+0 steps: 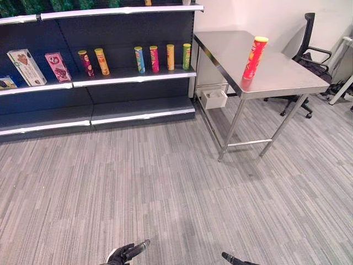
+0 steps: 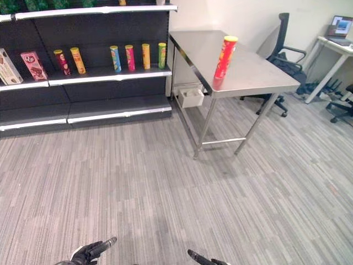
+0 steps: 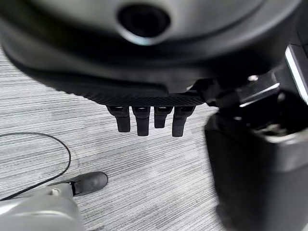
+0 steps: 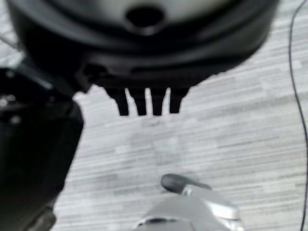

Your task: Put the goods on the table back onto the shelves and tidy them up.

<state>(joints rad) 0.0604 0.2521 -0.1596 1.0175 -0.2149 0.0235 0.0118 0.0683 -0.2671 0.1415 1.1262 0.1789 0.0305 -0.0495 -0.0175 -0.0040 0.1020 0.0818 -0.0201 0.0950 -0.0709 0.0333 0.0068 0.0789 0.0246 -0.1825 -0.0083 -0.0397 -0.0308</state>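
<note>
On grey carpet (image 1: 165,187), steel table (image 1: 287,74) beside shelves (image 1: 132,78).

We see a steel table (image 1: 287,77) bearing one upright red tube (image 1: 255,57) near one edge and, just beside it, a dark shelf (image 1: 132,79) holding six upright tubes (image 1: 154,59) and boxes (image 1: 58,67).

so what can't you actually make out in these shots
- Top-shelf goods: cut off by the upper edge of the left eye view, just bases show.
- Box at the far left of the middle shelf: cut by the left edge, kind unclear.
- Labels on the shelf cans and the red can on the table: too small in both eye views.
- Right hand: mostly cut by the lower edge there.
</note>
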